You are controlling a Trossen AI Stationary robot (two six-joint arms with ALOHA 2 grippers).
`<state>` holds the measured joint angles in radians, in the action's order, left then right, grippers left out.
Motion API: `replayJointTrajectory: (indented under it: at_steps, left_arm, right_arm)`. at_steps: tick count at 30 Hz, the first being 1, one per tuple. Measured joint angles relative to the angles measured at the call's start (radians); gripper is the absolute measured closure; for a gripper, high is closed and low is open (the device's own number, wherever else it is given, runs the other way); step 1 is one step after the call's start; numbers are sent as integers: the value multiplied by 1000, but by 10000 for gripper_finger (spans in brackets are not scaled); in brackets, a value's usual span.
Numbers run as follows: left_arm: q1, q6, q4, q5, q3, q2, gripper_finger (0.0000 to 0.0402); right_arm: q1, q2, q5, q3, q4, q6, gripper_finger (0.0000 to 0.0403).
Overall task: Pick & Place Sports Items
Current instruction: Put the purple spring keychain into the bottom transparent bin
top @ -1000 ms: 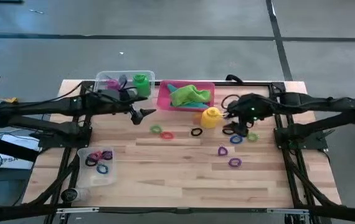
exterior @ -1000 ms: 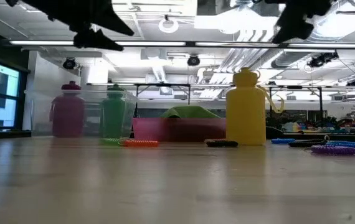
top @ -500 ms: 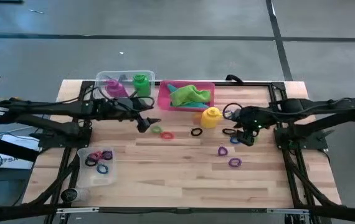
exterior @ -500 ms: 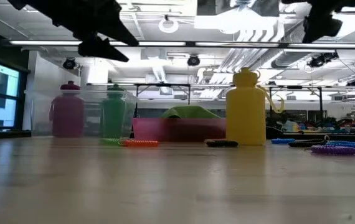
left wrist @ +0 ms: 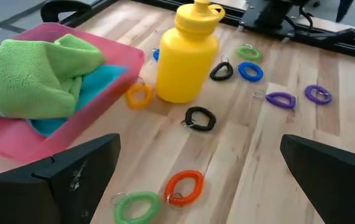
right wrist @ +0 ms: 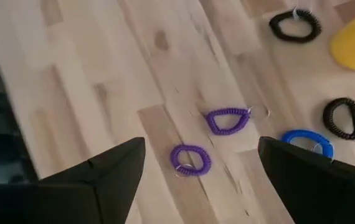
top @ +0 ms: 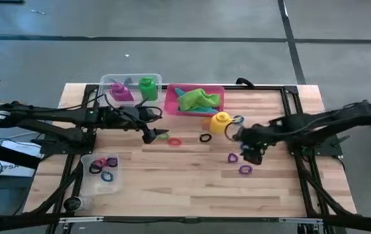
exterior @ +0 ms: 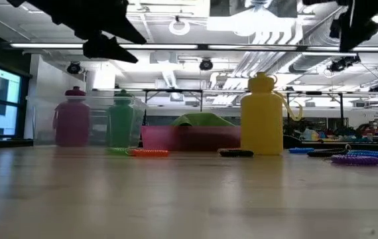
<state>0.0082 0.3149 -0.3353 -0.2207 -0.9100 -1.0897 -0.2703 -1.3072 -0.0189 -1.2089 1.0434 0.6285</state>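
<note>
A yellow bottle [top: 220,121] stands upright on the table near a pink tray [top: 172,107] that holds a green cloth [top: 198,99] and a teal cloth [left wrist: 71,93]. A purple bottle [top: 119,91] and a green bottle [top: 148,86] stand in a clear tub [top: 130,78] at the far left. Several coloured rings lie flat on the wood. My left gripper [top: 153,134] hangs open above the green ring [left wrist: 134,205] and the orange ring [left wrist: 185,186]. My right gripper [top: 250,153] hangs open above two purple rings [right wrist: 227,119] [right wrist: 190,159]. Neither touches anything.
A second clear tub [top: 102,174] with several rings stands at the near left. Black rings [right wrist: 294,25] [right wrist: 343,117] and a blue ring [right wrist: 308,142] lie near the yellow bottle. Bare wood lies along the near edge [top: 185,195].
My right gripper has gone toward the table's near edge and down, tipping more steeply downward, from beside the yellow bottle to above the purple rings. My left gripper has gone a little toward the near edge and down. Nothing on the table has moved.
</note>
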Motion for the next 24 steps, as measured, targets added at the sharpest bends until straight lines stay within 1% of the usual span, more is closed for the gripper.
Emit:
replayJointTrajectory:
  at_steps: [4, 8, 13, 16, 20, 24]
  left_arm:
    - [0, 0, 0, 0, 0, 0, 42]
    - [0, 0, 0, 0, 0, 0, 42]
    - [1, -22, 0, 0, 0, 0, 42]
    - [1, -30, 1, -1, 0, 0, 42]
    - [5, -29, 1, -1, 0, 0, 42]
    - [5, -29, 1, -1, 0, 0, 42]
  right_arm:
    - [-29, -87, -3, 0, -1, 10, 151]
    - [-41, -167, -17, 0, 0, 56, 151]
    - [-43, -234, -12, 0, -2, 134, 151]
    - [-42, -269, -18, 0, -16, 245, 151]
    - [-42, -308, -27, 0, -42, 445, 151]
    - [-41, -335, -14, 0, -63, 645, 151]
